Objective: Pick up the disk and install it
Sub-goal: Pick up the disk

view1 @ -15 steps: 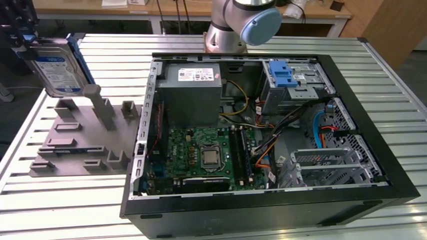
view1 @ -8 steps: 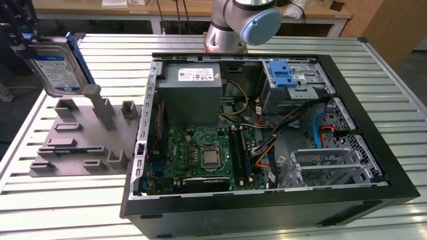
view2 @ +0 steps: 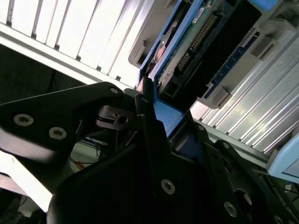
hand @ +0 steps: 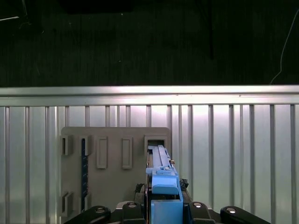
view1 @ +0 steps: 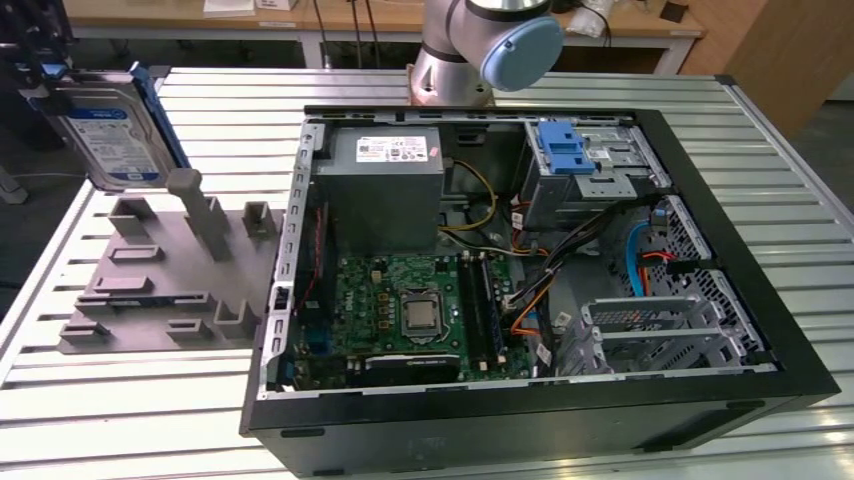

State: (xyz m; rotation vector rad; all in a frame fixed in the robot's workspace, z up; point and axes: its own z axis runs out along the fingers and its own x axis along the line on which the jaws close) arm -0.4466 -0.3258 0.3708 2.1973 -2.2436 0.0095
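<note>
The disk (view1: 114, 130), silver with a white-and-blue label and a blue carrier bracket, hangs upright in the air at the exterior view's far left, above the grey slotted fixture (view1: 167, 275). My gripper (view1: 47, 85) is shut on it by its upper edge. The first wrist view looks along the disk (hand: 161, 179) edge-on, with the fixture (hand: 112, 163) below it and my gripper (hand: 163, 207) clamped on either side. The second wrist view shows the disk's circuit-board side (view2: 191, 46), and black fingers (view2: 147, 116) press on the blue bracket.
An open computer case (view1: 747, 250) lies on the slatted metal table (view1: 120, 400). Inside are a grey power supply (view1: 387, 180), a motherboard (view1: 407, 310) and a metal drive bay with a blue latch (view1: 567, 150). The arm's base (view1: 474, 45) stands behind the case.
</note>
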